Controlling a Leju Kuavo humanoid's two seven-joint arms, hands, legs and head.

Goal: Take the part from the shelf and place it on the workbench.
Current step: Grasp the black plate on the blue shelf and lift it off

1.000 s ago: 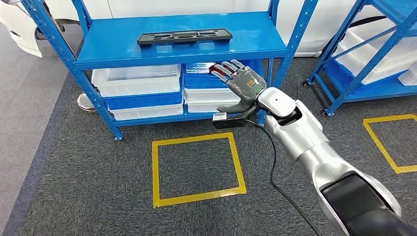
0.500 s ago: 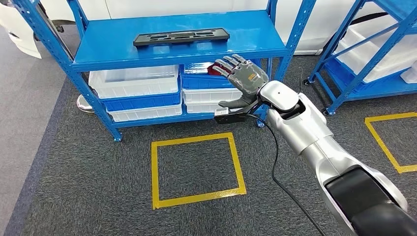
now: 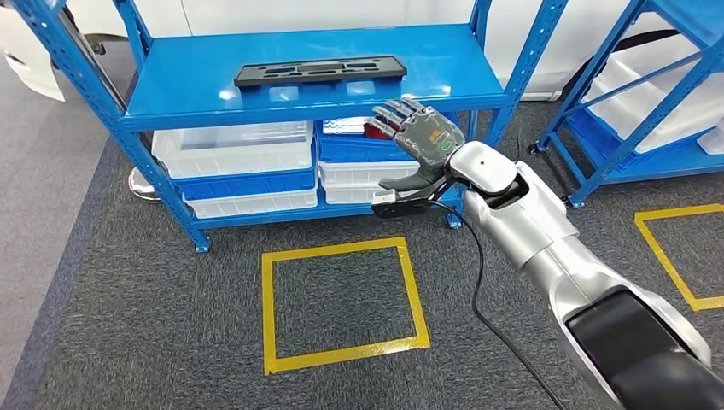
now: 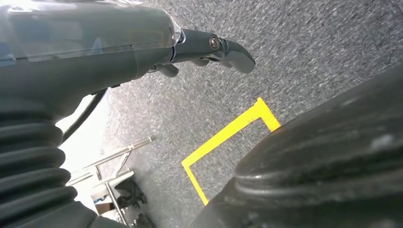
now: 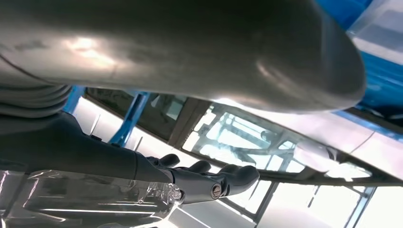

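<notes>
Part (image 3: 319, 71): black, flat, slotted, lying on the blue shelf (image 3: 196, 94); no writing legible. Right hand (image 3: 416, 141): raised before the shelf, fingers spread, holding nothing. Left hand (image 4: 142, 45): open, holding nothing.

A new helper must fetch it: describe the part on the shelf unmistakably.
Find the blue shelf rack ahead of the yellow floor square. On its open top level lies the part, a long, flat black panel with cut-out slots, alone there, unlike the white bins stacked below.
</notes>
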